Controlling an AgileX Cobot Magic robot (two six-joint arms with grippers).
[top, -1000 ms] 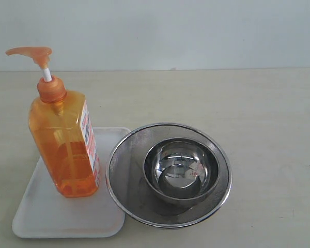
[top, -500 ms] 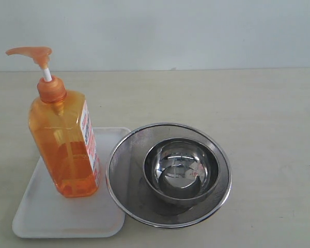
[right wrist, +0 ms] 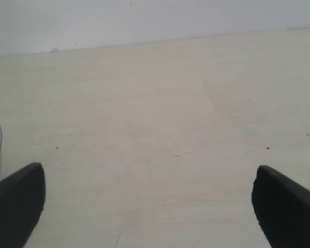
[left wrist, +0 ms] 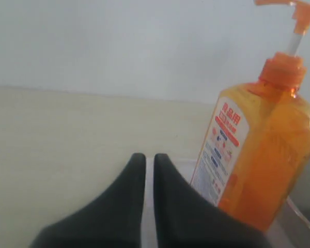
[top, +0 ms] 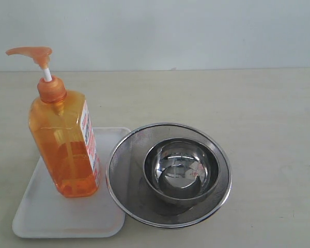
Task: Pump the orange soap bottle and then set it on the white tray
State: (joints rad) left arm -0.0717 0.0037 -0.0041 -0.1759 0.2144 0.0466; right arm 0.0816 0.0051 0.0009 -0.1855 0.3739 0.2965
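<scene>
Presently: orange soap bottle upright on white tray, lower left of exterior frame; mesh strainer holding steel bowl just beside, centre. Left gripper pressed together, empty, near bottle; right gripper spread wide above desk.

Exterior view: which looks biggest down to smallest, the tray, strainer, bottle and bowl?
1. Strainer and tray: about alike, and the bottle hides part of the tray.
2. Bottle: tallest, but narrower.
3. Bowl: smallest.
</scene>
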